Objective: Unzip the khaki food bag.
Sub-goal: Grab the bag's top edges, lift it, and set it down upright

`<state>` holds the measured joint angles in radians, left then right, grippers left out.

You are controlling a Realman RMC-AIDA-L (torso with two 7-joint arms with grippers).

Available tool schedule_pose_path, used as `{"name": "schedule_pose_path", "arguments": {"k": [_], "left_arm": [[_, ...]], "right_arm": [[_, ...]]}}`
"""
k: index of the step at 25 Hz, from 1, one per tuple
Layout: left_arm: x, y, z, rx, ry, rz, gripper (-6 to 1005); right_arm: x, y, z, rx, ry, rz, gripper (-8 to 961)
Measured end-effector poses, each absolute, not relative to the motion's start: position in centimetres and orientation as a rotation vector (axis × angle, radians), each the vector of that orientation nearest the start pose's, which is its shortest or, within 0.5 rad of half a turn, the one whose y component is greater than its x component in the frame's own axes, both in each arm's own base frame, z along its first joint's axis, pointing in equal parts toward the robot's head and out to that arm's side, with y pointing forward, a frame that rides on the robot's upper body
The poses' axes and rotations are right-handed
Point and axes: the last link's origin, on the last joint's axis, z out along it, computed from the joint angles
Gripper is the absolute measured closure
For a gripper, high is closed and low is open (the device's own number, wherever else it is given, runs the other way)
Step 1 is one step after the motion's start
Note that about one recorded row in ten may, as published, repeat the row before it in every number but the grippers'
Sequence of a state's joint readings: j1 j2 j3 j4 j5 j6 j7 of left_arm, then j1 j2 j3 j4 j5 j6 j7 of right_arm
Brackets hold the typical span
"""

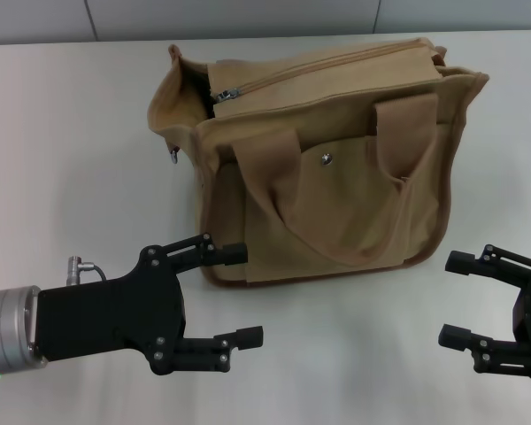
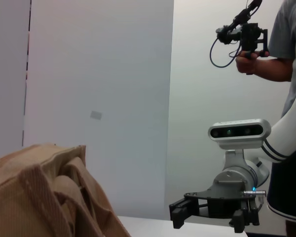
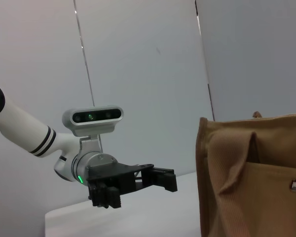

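The khaki food bag (image 1: 327, 150) stands on the white table (image 1: 80, 142), its front pocket with a silver snap (image 1: 327, 159) facing me. Its top zipper runs along the far side, with the metal pull (image 1: 225, 93) at the left end; a short gap shows beside it. My left gripper (image 1: 239, 295) is open and empty, low near the bag's front left corner. My right gripper (image 1: 454, 298) is open and empty, near the bag's front right corner. The bag also shows in the left wrist view (image 2: 39, 197) and in the right wrist view (image 3: 256, 177).
A metal clasp (image 1: 172, 157) hangs at the bag's left side. In the left wrist view a person (image 2: 286, 54) holds a camera rig beyond the right arm. A grey wall stands behind the table.
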<state>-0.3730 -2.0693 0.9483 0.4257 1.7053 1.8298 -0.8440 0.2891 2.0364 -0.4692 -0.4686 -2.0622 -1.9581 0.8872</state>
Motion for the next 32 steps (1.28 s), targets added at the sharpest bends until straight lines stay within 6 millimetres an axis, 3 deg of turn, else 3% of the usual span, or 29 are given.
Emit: {"name": "schedule_pose_path", "arguments": {"k": [9, 13, 18, 28, 30, 32], "left_arm": [[-26.4, 23.8, -3.3, -2.814, -0.138, -1.12, 170], [-27.3, 23.2, -1.3, -2.528, 0.01, -1.192, 183], [-28.8, 22.8, 0.2, -2.32, -0.035, -1.165, 200], [-27.9, 24.3, -3.6, -2.332, -0.054, -1.104, 233], [-27.1, 26.3, -5.8, -2.317, -0.083, -1.022, 240], [-27.0, 26.9, -6.1, -2.293, -0.106, -1.003, 246]], "right_arm": [[31.2, 20.9, 1.2, -2.679, 0.366, 1.055, 124], [31.2, 20.9, 1.1, -2.662, 0.362, 1.055, 124], [31.4, 20.8, 1.1, -2.652, 0.369, 1.05, 124], [31.3, 21.0, 1.1, -2.649, 0.366, 1.05, 124], [31.3, 21.0, 1.0, -2.647, 0.368, 1.045, 124], [31.4, 21.1, 1.0, -2.646, 0.372, 1.04, 124]]}}
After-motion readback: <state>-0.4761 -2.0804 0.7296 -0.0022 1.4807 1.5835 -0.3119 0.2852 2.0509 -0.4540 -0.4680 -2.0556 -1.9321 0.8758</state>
